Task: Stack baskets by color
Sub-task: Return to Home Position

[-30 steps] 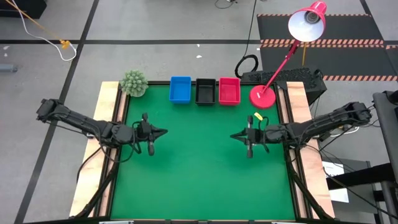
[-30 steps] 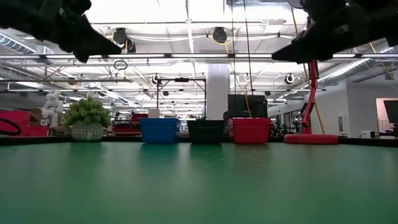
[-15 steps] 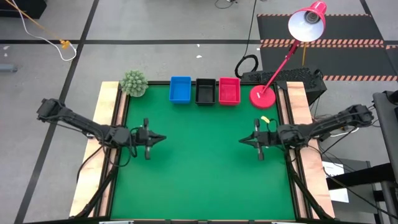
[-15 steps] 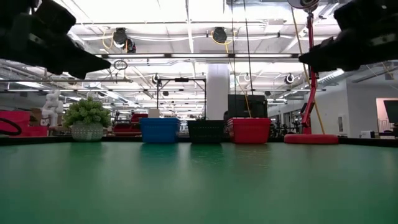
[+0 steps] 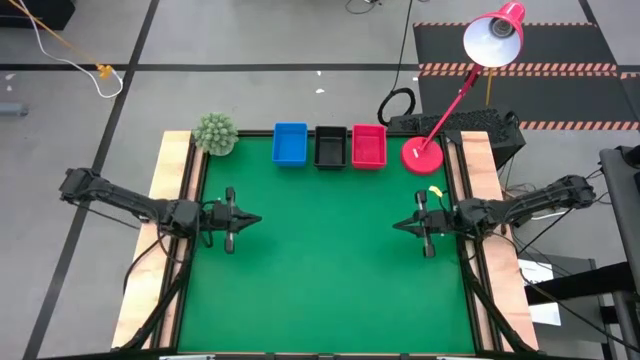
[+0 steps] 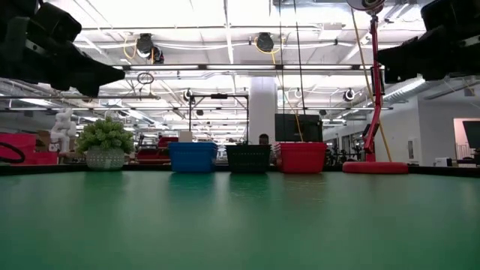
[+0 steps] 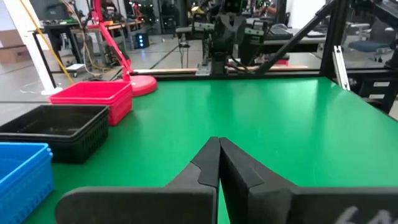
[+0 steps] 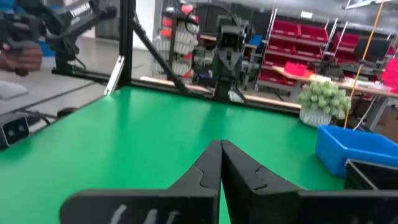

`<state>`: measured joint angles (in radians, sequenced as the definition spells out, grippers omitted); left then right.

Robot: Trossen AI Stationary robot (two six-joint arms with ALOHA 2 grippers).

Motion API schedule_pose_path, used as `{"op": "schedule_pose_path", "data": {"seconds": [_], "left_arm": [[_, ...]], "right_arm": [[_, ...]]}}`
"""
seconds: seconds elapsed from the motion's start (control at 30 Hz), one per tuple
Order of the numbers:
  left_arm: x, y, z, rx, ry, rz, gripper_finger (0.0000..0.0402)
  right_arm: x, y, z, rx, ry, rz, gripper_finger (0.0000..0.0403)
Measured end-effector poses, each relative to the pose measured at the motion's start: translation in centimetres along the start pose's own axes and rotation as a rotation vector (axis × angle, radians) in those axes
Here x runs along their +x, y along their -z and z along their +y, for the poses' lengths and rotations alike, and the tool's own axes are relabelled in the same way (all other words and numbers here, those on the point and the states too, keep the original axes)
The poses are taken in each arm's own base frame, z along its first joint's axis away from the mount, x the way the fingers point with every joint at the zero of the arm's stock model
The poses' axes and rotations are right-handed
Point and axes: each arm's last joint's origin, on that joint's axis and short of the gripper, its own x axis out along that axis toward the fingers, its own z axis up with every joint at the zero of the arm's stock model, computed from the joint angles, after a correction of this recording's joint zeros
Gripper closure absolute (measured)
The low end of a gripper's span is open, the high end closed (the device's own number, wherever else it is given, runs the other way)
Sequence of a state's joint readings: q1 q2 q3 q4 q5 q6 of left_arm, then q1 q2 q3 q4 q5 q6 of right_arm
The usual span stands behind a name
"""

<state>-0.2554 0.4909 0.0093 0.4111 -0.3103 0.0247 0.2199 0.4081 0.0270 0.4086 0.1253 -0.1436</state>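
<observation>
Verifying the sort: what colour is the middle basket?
Black; the middle basket shows best in the high view.

Baskets (image 5: 329, 146) in a row at the table's (image 5: 320, 280) upper centre, plant (image 5: 215, 133) left, lamp base (image 5: 421, 156) right; below, left gripper (image 5: 257, 219) and right gripper (image 5: 397, 226) face each other.

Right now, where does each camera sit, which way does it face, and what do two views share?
High: above the table, looking straight down; left pincer and right pincer show.
Low: at tabletop height, facing the baskets; both pincers at top corners.
Left wrist: on that arm, faces the right pincer across the table; own shut pincer in front.
Right wrist: on that arm, faces the left pincer; own shut pincer in front.
Shared: both wrist views show the blue basket.
</observation>
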Motion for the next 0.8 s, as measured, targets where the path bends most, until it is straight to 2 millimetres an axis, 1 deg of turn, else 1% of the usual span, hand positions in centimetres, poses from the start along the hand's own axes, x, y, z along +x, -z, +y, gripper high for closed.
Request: {"op": "schedule_pose_path", "data": {"seconds": [0.1,0.27,0.43,0.63,0.8], "left_arm": [[-0.2,0.0,0.1,-0.002,0.000,0.002,0.0398],[-0.6,-0.3,0.2,-0.005,-0.001,-0.022,0.0388],[-1.1,-0.3,0.4,0.018,-0.001,-0.031,0.0398],[-1.6,-0.4,0.5,0.017,-0.006,-0.043,0.0387],[-1.9,-0.3,0.6,0.019,-0.006,-0.033,0.0398]], "right_arm": [[-0.2,-0.2,-0.1,0.000,0.005,-0.024,0.0403],[-0.5,-0.1,-0.1,-0.017,0.004,-0.008,0.0403],[-0.8,0.0,-0.1,-0.020,0.004,-0.002,0.0403],[-1.4,0.1,-0.5,-0.030,0.031,0.007,0.0403],[-1.9,0.1,-0.7,-0.038,0.049,-0.005,0.0403]]}}
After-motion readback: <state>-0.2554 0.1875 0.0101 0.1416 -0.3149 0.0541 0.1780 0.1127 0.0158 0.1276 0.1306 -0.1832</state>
